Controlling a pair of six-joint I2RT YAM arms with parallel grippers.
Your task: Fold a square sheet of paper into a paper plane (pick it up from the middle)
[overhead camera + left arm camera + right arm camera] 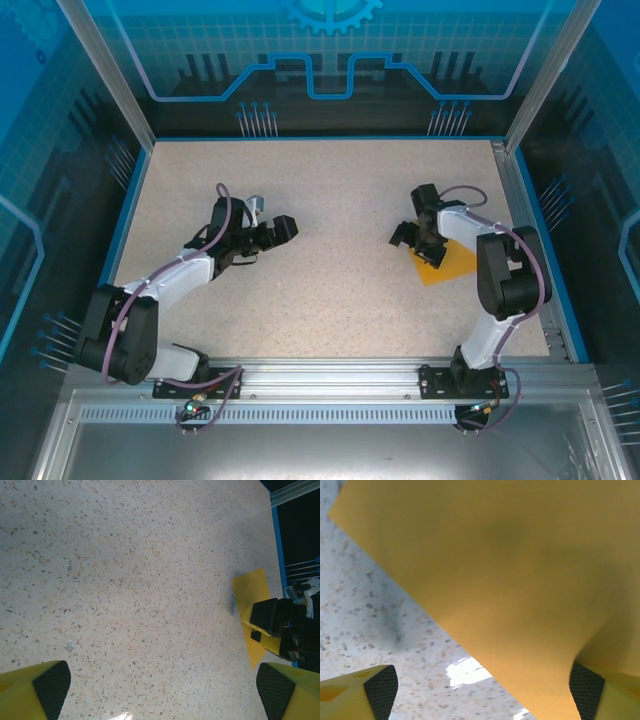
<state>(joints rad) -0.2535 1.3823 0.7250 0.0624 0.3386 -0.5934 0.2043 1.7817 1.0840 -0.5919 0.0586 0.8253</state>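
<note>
Left gripper: you see the left gripper (277,231) near the middle of the table's left half, its jaws spread wide with nothing between them.
Left wrist view: your two yellow fingertips (35,690) sit at the lower corners, apart over bare speckled table (125,580).
Right gripper: you find the right gripper (414,240) on the right half of the table, jaws wide apart and not clamped on anything, hanging over the left edge of the paper.
Right wrist view: one black pad (380,690) stands over bare table; the other pad (587,690) meets the paper's surface, which curves there. You cannot tell whether that pad presses the sheet.
Paper: the square sheet of paper (447,263) lies on the table's right side, well in from the blue right edge, turned so a corner points toward the arm bases. From the left wrist you see it as a yellow strip (251,587) partly behind the right gripper (272,620).
Separation: the two grippers are well apart, facing each other across open table.
</note>
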